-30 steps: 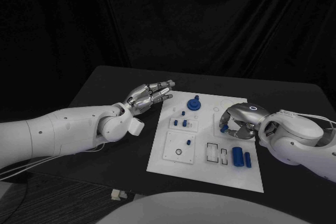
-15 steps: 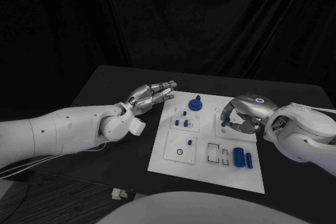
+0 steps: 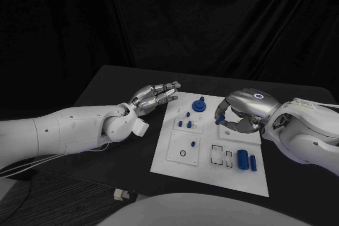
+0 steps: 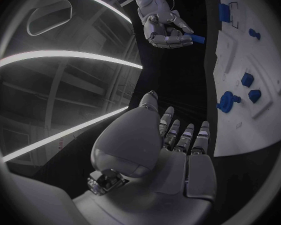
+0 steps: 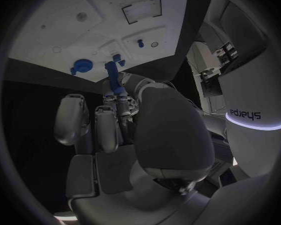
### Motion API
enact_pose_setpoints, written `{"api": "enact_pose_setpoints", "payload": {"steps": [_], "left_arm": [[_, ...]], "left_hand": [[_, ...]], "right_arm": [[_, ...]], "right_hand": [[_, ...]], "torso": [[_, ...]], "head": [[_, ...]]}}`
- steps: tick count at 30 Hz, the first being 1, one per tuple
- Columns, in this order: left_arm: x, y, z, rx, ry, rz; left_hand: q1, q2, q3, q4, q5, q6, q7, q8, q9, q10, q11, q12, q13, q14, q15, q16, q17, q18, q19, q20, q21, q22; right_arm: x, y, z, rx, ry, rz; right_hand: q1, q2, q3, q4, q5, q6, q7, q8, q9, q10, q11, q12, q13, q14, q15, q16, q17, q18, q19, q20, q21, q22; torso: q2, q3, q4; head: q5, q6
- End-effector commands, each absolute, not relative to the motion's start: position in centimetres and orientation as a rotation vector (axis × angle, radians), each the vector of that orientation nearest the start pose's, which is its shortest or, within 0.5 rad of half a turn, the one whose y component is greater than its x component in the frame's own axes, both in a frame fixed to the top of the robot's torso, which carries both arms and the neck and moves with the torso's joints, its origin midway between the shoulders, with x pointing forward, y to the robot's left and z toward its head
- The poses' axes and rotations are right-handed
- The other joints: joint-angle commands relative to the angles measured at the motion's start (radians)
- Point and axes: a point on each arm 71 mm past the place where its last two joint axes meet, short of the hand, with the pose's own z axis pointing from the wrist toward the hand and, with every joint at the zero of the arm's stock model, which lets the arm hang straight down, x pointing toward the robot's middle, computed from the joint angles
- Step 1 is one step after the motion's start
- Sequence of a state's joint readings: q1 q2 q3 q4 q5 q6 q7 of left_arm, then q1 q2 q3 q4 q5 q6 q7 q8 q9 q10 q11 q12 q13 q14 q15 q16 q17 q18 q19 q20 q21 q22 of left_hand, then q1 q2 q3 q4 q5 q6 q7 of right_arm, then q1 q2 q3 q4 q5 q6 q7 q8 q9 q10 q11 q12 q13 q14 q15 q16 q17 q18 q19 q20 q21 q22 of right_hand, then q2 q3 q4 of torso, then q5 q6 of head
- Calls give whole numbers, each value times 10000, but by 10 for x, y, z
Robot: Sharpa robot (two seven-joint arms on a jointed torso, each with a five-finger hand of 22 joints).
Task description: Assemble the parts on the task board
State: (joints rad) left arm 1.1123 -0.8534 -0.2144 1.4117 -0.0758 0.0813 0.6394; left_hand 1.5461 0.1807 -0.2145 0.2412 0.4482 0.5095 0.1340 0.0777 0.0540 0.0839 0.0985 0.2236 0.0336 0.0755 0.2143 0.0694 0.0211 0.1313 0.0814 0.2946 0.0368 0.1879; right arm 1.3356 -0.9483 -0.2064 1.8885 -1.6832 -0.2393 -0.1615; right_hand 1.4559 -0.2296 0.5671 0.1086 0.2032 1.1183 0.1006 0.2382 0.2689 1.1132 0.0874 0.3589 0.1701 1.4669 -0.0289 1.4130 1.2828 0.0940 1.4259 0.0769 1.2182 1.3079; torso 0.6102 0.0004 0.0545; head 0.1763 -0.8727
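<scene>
The white task board (image 3: 212, 174) lies in the middle of the table. My right hand (image 3: 242, 113) hovers over its far right part and pinches a small blue peg (image 3: 220, 119), which the right wrist view shows between the fingertips as the peg (image 5: 112, 78). The left wrist view catches that right hand (image 4: 163, 27) with the peg (image 4: 197, 38). My left hand (image 3: 155, 95) hangs beside the board's far left corner, fingers stretched out and holding nothing. A blue round part with a stem (image 3: 198, 105) stands on the board's far edge.
Two small blue pegs (image 3: 185, 123) stand in an oblong block near the board's left side. Two blue cylinders (image 3: 245, 159) lie at the board's right, beside empty rectangular slots (image 3: 219, 155). A black ring (image 3: 183, 153) sits on the near left plate.
My right hand has risen and moved leftward and a little farther over the board, carrying the blue peg. The left hand has barely moved.
</scene>
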Motion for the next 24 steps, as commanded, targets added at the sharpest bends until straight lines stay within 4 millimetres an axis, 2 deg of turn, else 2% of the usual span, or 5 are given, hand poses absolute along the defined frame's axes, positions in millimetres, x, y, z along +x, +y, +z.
{"api": "enact_pose_setpoints", "payload": {"steps": [1, 12, 19, 24], "left_arm": [[450, 230, -267, -9933, 15626, -18433], [449, 228, -267, -9923, 15652, -18530], [449, 233, -267, -9957, 15602, -18417], [448, 234, -267, -9962, 15593, -18411]], "left_hand": [[100, 33, 17, -44, 55, 69, -11, 52, 15, 9, 52, 57, 17, -39, 23, 25, 4, -158, -22, -3, -25, 3], [123, 42, 27, -59, 76, 56, -8, 55, 11, 9, 59, 52, 16, -30, 42, 33, 7, -162, -21, -2, -26, -7], [129, 44, 30, -63, 79, 89, -6, 62, 14, 12, 61, 60, 17, -30, 47, 32, 6, -163, -11, -2, -22, 15], [129, 44, 30, -63, 79, 89, -6, 62, 14, 12, 61, 60, 17, -30, 47, 32, 6, -163, -11, -2, -22, 15]], "right_arm": [[395, -138, -159, -6189, 16357, 7195], [381, -95, -174, -7332, 16490, 8217], [374, -75, -199, -8311, 16614, 8418], [368, -63, -216, -8708, 16726, 8643]], "right_hand": [[-9, 117, -53, -45, -9, 83, -16, 41, 39, 630, -556, 31, 44, 269, -91, -71, -20, -189, 20, -49, 31, 1645], [3, 143, -106, -99, 89, 27, -16, -8, 59, 641, -562, -28, 44, 262, -106, -105, -60, -189, 12, -74, 11, 1640], [-12, 162, -149, -117, 117, -46, 5, -66, 58, 607, -538, -84, 40, 248, -91, -139, -103, -182, -14, -72, -45, 1626], [15, 197, -163, -151, 152, -85, 14, -101, 59, 596, -531, -114, 43, 239, -83, -152, -116, -183, -21, -68, -53, 1625]], "torso": [[-11, -4, 0], [7, 3, 0], [10, 2, -9], [-1, 0, 2]], "head": [[41, 1], [69, 1], [201, 1], [198, 1]]}}
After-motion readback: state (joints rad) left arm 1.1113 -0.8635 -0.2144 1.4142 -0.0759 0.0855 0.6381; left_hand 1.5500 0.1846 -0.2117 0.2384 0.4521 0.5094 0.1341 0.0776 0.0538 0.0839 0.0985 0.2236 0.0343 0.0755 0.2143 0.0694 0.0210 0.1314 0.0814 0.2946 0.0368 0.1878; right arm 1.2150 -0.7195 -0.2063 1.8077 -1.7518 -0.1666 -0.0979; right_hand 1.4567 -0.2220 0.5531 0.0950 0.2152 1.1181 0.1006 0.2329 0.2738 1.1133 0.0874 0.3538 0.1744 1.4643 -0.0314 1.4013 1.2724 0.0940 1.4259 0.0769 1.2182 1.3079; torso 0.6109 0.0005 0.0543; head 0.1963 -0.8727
